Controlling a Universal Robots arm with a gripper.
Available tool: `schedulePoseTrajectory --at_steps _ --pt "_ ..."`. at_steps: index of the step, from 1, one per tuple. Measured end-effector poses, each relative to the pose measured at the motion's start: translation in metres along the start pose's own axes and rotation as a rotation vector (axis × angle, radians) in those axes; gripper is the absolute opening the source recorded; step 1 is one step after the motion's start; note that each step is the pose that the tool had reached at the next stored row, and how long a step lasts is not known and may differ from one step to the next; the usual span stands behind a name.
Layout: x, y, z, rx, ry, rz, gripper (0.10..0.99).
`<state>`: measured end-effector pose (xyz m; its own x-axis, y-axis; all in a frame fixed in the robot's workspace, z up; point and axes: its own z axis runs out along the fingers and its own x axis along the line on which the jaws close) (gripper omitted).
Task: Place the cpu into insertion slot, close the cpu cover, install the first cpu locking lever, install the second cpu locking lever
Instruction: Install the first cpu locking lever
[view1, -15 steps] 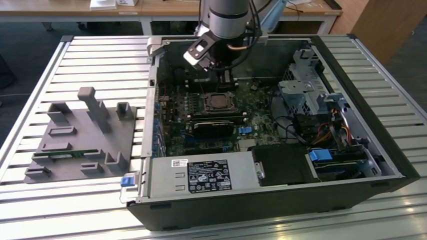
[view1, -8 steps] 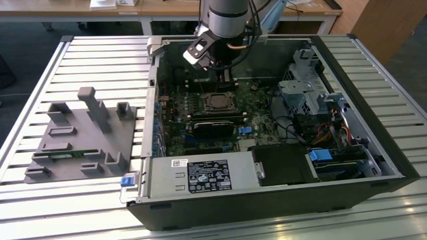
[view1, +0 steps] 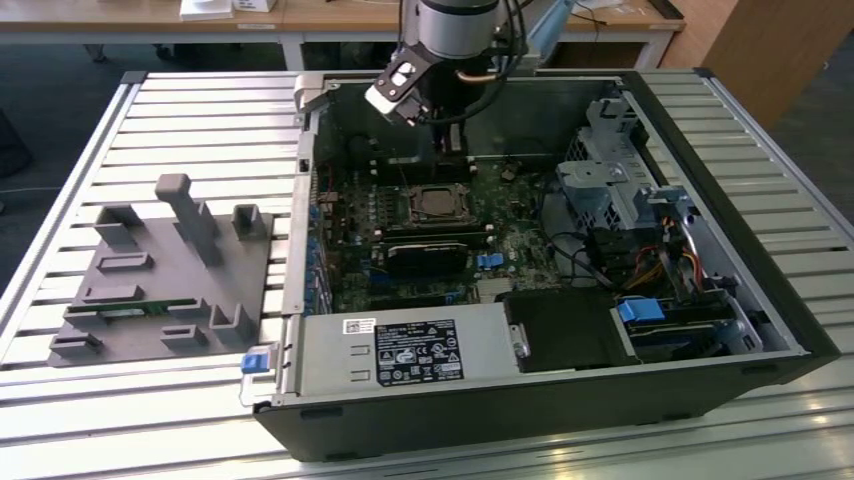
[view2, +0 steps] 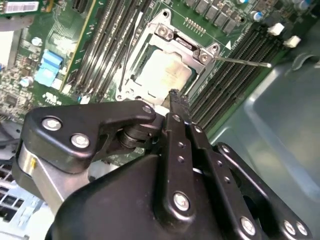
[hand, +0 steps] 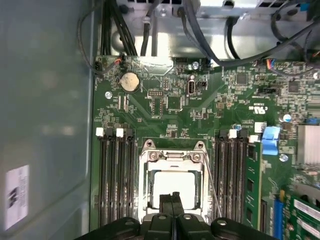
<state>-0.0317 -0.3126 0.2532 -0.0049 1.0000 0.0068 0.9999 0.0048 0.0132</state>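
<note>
Fingers (view2: 175, 125) pressed tight together with nothing between them, the gripper (view2: 176, 100) hangs over the near edge of the socket; whether its tips touch the metal there cannot be told. In the exterior view it reaches down into the open computer case (view1: 747, 300), which lies on a slatted table (view1: 80, 130), with a grey fixture tray (view1: 160, 270) beside the case on the exterior view's left.

The cpu (view2: 162, 75) sits flat in the insertion slot (hand: 148, 190) on the green motherboard (hand: 165, 107). It is a small square chip with a pale silvery-grey metal top, faintly smudged and catching the light. The cpu cover (view2: 182, 42) lies down over it — a thin silver frame whose large window leaves the chip's top showing, with two round fasteners along one edge. A narrow dark strip of the slot shows between chip and frame.

Banks of memory slots (hand: 116, 175) run along both sides of the socket. One thin metal lever (view2: 245, 62) juts out from a corner of the cover across the slots on one side; a second lever (view2: 127, 55) — equally thin — runs along the opposite side of the frame
</note>
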Motion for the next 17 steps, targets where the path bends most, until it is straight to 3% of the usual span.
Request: schedulePoseTrajectory --at_steps 5,10,13,17 --pt "0.0008 0.0002 -0.0187 0.000 -0.0002 0.000 0.106" --pt "0.0009 0.0003 -0.0327 0.000 -0.0001 0.000 0.106" --pt "0.0009 0.0003 -0.0343 0.000 0.0001 -0.004 0.106" --pt "0.0009 0.0003 -0.0343 0.001 0.0007 -0.065 0.106"
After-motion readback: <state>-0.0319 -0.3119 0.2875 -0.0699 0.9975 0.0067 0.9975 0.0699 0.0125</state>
